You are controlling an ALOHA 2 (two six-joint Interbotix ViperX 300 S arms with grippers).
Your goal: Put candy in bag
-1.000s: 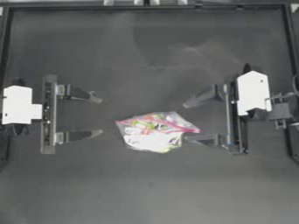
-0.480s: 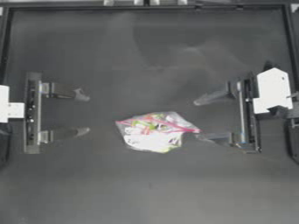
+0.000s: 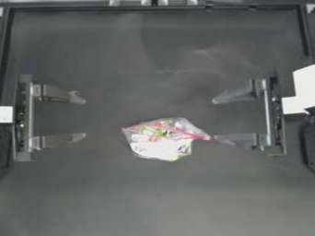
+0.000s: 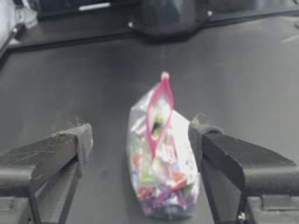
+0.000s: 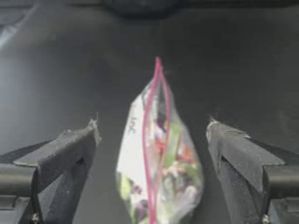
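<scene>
We find the bag [image 3: 163, 138] lying on the dark table [image 3: 154, 55] between our two claws, with its pink-red seal strip [image 3: 178, 132] running roughly along the line that joins them. The right gripper [image 3: 223, 120] is the nearer one: the strip's end reaches almost to its lower fingertip, and the bag sits straight ahead of it, just off the tips. The left gripper [image 3: 80, 117] faces the bag from the other side, well apart from it. Both claws stand wide and hold nothing.

In each wrist view the bag [image 4: 163, 162] rises between the spread jaws, seal strip uppermost and edge-on to the camera. It appears the mouth is open in a lens shape.

We cannot see the small red-and-white candy loose on the table. It may already lie among the sweets inside the bag, so we judge the task likely finished, or nearly so.
</scene>
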